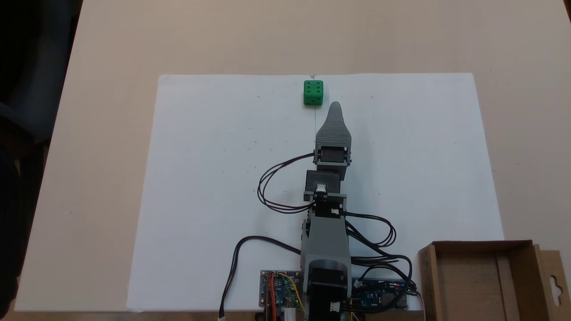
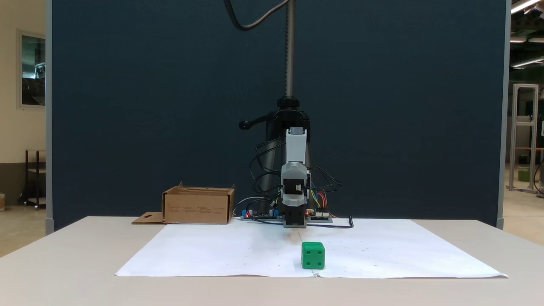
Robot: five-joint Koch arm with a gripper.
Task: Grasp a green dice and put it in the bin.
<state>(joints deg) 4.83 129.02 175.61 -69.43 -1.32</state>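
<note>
Both fixed views are evenly and softly lit, with no hard shadows anywhere. Seen from above, the white paper sheet (image 1: 223, 187) is bright and slightly washed, almost without texture, and the arm (image 1: 328, 214) casts only a faint, diffuse shade on it; the far left edge falls into near black. In the level view, the dark blue partition (image 2: 170, 106) swallows light and shows mild noise, while ceiling strip lamps (image 2: 522, 6) glow at the top right. The green dice (image 2: 313, 255) throws a thin, soft shadow at its base. Both pictures are fairly sharp, slightly soft in fine detail, with no visible bending at the edges.
</note>
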